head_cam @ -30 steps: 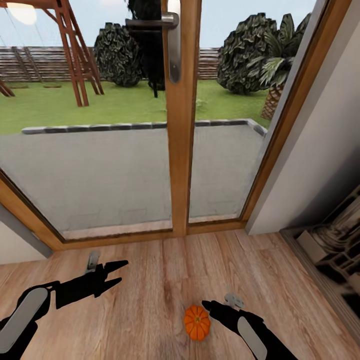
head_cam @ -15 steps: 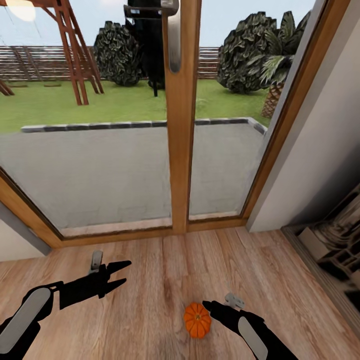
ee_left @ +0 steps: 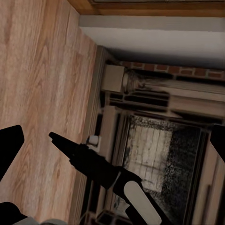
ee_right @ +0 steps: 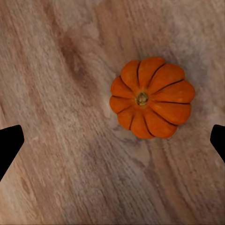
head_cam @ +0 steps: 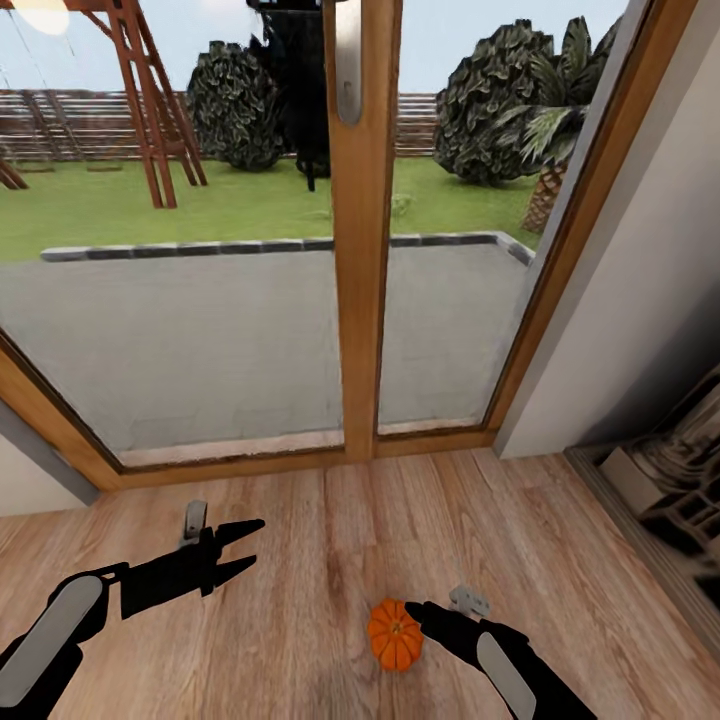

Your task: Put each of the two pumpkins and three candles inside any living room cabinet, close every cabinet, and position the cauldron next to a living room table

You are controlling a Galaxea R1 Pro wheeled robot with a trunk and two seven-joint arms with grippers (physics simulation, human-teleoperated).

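one pumpkin (head_cam: pixel 395 634) sits on the wooden floor (head_cam: pixel 300 600) right at the near edge of the head view, upright, stem up, ribs bright orange. the right gripper (head_cam: pixel 418 610) is just beside it, fingertip pointing in at its upper right side, close enough that touching or not is hard to call from the head camera. over to the right wrist view: the pumpkin (ee_right: pixel 151 97) sits below the camera, off to one side of the middle, and the two dark fingertips (ee_right: pixel 9 145) sit at the far edges of the picture, spread wide, nothing between them but bare planks. out to the left, the left gripper (head_cam: pixel 245 547) hovers over the floor well apart from the pumpkin, its two black fingers parted in a released v, grasping nothing. its wrist view looks across at the right arm (ee_left: pixel 98 168) and a pale fireplace (ee_left: pixel 159 140) against the wall. further on, the floor meets a wooden-framed glass door (head_cam: pixel 360 240) with a metal handle (head_cam: pixel 347 60), and beyond the glass, a grey patio (head_cam: pixel 200 340), green lawn (head_cam: pixel 150 210), dark bushes (head_cam: pixel 235 105) and a fence (head_cam: pixel 60 125).
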